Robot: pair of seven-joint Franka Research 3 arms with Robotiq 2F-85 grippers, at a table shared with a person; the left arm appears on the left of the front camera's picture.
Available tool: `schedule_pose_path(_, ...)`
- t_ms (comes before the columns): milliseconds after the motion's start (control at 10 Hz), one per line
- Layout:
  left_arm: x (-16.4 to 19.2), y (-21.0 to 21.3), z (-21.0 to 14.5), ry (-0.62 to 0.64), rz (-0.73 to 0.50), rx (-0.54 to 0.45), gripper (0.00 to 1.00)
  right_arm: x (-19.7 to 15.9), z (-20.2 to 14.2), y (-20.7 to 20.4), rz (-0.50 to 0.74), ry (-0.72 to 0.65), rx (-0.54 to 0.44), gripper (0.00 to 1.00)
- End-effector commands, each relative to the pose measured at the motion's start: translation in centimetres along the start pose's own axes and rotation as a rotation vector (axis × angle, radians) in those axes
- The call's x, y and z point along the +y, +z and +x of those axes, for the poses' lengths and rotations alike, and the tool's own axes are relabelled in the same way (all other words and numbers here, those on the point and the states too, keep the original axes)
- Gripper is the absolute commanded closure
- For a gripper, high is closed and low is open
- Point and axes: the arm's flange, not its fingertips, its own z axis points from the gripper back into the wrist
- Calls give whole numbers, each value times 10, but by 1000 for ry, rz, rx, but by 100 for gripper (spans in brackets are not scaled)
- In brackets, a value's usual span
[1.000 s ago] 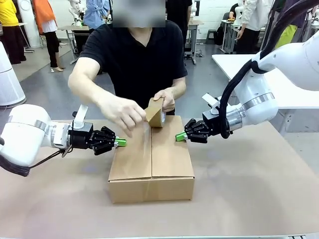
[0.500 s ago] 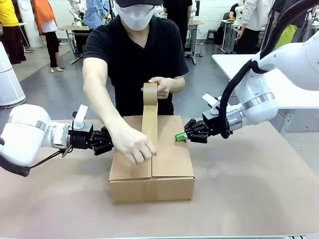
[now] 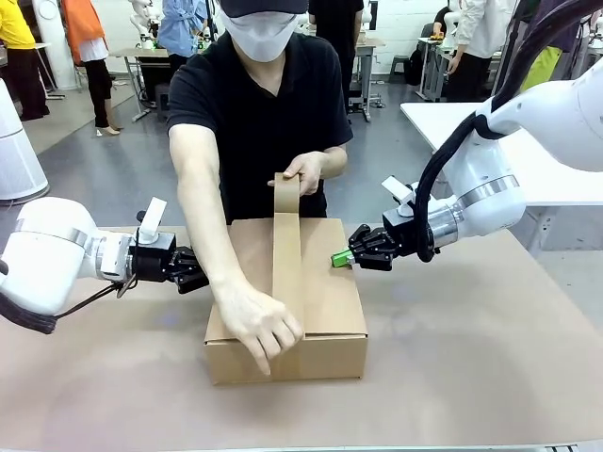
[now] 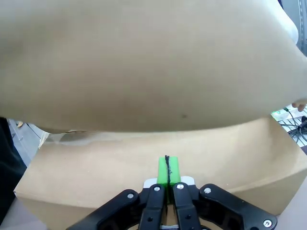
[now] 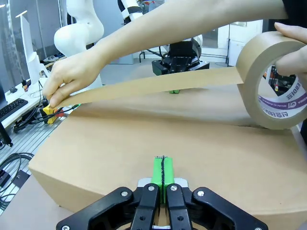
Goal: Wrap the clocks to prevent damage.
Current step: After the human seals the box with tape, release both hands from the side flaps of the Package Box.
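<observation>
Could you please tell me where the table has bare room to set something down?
Bare table lies before the cardboard box and to its near right. Crowded: the box's sides, by the left gripper and right gripper.

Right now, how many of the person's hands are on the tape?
2. The near hand holds the end of the strip at the front edge of the box; the far hand holds the roll above the back edge. Neither is hidden.
</observation>
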Motion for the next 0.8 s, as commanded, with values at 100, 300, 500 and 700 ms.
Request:
schedule_pose_path(100,1,-1,-4,-3,2,7,100,0,-2,-2,1,-1,6,99)
schedule_pose_path(300,1,-1,-4,-3,2,7,100,0,-2,-2,1,-1,6,99)
schedule_pose_path(500,1,-1,-4,-3,2,7,100,0,-2,-2,1,-1,6,99)
schedule_pose_path(700,1,-1,-4,-3,2,7,100,0,-2,-2,1,-1,6,99)
